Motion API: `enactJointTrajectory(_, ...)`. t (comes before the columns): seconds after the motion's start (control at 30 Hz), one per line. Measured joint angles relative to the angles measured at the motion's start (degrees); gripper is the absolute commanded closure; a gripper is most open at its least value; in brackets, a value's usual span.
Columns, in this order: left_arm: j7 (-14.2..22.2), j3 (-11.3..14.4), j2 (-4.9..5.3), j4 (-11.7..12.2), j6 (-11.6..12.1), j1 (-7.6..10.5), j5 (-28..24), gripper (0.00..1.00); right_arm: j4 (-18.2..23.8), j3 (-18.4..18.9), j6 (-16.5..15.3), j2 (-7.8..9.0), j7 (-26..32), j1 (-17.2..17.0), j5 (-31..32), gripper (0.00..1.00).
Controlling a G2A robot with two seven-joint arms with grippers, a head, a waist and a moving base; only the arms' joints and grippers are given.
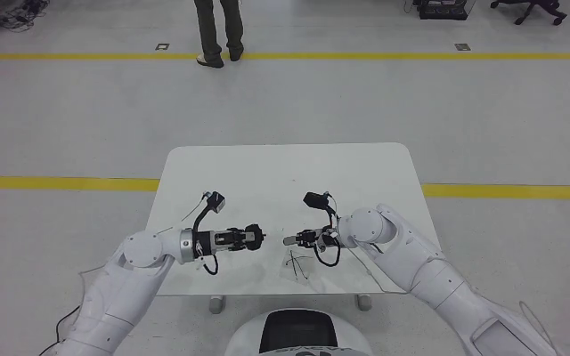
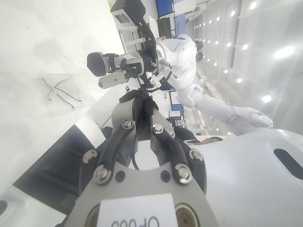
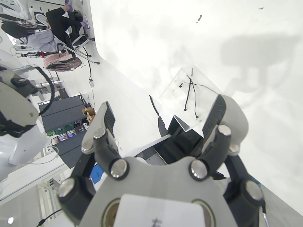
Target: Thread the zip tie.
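Crossed zip ties (image 3: 191,84) lie loose near the released right jaws; left jaws are clenched.

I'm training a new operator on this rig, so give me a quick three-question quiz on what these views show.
1. True or false: the right gripper is shut.
2. The zip ties lie on: A) a clear sheet on the table; B) a red bowl; C) the floor.
3. Fill in: the left gripper is ____ (open or shut).
Key: 1 false, it is open and empty. 2 A. 3 shut.
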State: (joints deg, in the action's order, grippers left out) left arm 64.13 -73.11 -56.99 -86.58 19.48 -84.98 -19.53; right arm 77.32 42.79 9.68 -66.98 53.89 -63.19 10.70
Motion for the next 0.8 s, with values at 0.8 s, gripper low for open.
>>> enactJointTrajectory(0.8,2.77,-6.18,-0.11,0.31,0.0,-2.31,-0.21,1.0,3.64,-9.67,8.44,-1.99,3.29,3.82,17.93,0.0)
